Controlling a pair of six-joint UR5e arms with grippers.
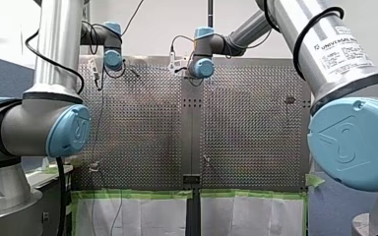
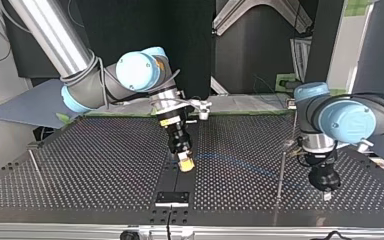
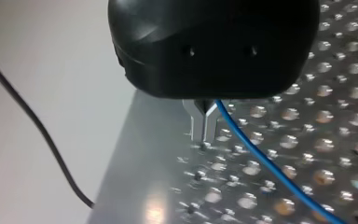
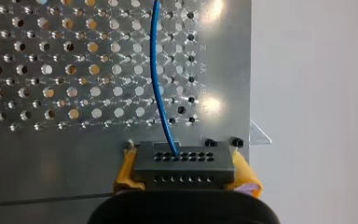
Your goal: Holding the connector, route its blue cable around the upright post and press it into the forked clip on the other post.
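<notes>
One connector: a dark grey block (image 4: 182, 163) with two rows of small holes, held just above the perforated worktop (image 4: 51, 70) near its plain edge strip.
Right fingers: the yellow pads (image 4: 126, 173) of my right gripper (image 4: 186, 173) are clamped on the connector's two ends.
Blue cable: it (image 4: 154, 79) leaves one hole in the connector's upper row and runs ahead of the fingers in a gentle curve over the worktop.
Across the table: in the top view my right gripper (image 2: 186, 165) tilts down near the worktop's middle (image 2: 80, 170). The cable (image 2: 230, 161) shows faintly as it runs toward the view's right.
Upright post: a thin rod (image 2: 281, 172) stands between the two grippers in the top view, nearer my left gripper (image 2: 326, 192).
Left fingers: in the left wrist view the metal fingers (image 3: 198, 128) of my left gripper (image 3: 204, 133) are drawn together, their tips close to the worktop. The cable (image 3: 265, 163) comes out right beside them, and I cannot tell whether they pinch it.
Second post: another thin rod (image 2: 35, 165) stands well apart at the top view's left.
Black cord: it (image 3: 37, 126) crosses the pale surface beside the worktop's edge.
</notes>
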